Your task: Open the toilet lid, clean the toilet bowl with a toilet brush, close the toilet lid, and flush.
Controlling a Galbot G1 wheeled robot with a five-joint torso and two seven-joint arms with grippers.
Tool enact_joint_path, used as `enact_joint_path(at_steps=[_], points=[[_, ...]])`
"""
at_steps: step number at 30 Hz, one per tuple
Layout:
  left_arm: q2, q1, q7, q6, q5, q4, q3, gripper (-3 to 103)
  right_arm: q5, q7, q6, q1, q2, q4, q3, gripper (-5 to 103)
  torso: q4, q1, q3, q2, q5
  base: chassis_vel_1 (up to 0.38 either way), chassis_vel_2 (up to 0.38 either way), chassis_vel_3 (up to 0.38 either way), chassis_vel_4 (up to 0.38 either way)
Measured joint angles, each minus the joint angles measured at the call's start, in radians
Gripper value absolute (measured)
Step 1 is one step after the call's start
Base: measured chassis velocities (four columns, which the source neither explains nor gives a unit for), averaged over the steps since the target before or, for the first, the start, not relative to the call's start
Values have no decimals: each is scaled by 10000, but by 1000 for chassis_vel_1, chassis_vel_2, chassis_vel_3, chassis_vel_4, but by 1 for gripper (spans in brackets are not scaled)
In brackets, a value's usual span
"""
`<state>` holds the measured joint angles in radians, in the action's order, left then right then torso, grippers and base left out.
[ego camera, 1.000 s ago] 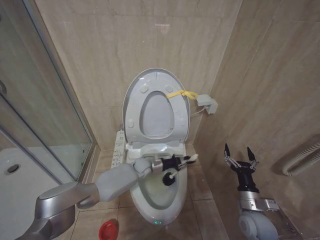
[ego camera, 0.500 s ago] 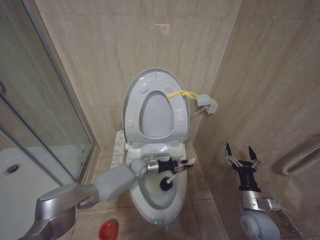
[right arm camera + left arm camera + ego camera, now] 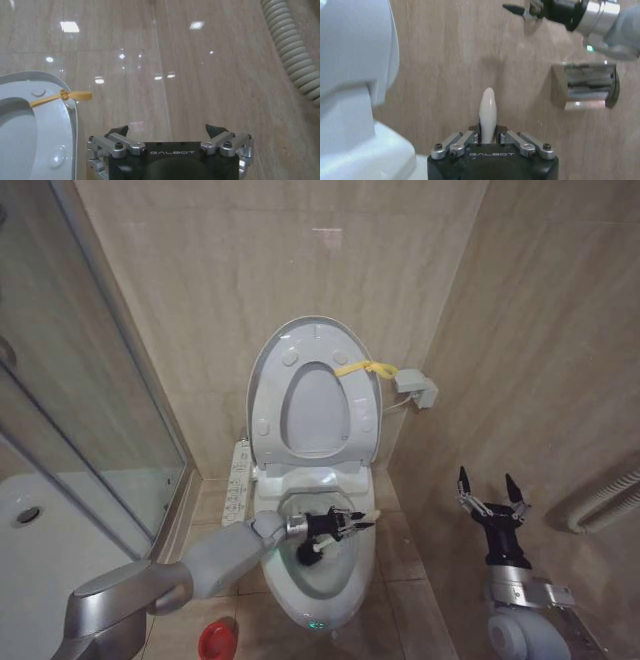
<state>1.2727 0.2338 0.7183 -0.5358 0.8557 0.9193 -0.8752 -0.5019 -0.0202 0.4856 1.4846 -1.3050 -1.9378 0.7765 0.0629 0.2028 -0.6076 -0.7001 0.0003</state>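
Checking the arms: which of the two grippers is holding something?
The left gripper, over the toilet bowl, is shut on the toilet brush. The right gripper hangs open beside the wall.

The left arm reaches from lower left toward frame centre, left gripper (image 3: 340, 523) clamped. The right gripper (image 3: 488, 488) stands upright at lower right, fingers (image 3: 463, 482) spread.

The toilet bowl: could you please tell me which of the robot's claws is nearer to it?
Left. The left claw is over the toilet bowl, holding the toilet brush down into it. The right claw stands open and raised off to the bowl's side, near the wall.
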Motion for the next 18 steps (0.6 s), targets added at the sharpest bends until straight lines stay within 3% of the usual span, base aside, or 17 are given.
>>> enact_joint_path(at_steps=[5, 9, 10, 13, 18], points=[[250, -218, 67, 34, 158, 421, 352, 19, 1, 1, -59, -360, 8, 362, -69, 100, 27, 0, 4, -2, 2, 0, 0, 0, 0], [71, 288, 184, -22, -49, -92, 147, 19, 4, 3, -80, -297, -9, 298, -58, 100, 15, 3, -2, 1, 1, 0, 0, 0, 0], [-23, 436, 186, -72, -164, -232, 100, 19, 4, 2, -72, -141, -17, 133, 1, 100, 2, 3, -1, 1, 1, 0, 0, 0, 0], [11, 386, 117, -98, -140, -124, 87, 19, -18, -3, -35, 99, -41, -95, 198, 100, 0, 0, 1, 0, -2, 0, 0, 0, 0], [478, -170, 95, 69, 424, 892, 210, 19, -21, -3, -58, -19, -170, 19, 387, 100, 32, -1, 4, -3, -1, 0, 0, 0, 0]])
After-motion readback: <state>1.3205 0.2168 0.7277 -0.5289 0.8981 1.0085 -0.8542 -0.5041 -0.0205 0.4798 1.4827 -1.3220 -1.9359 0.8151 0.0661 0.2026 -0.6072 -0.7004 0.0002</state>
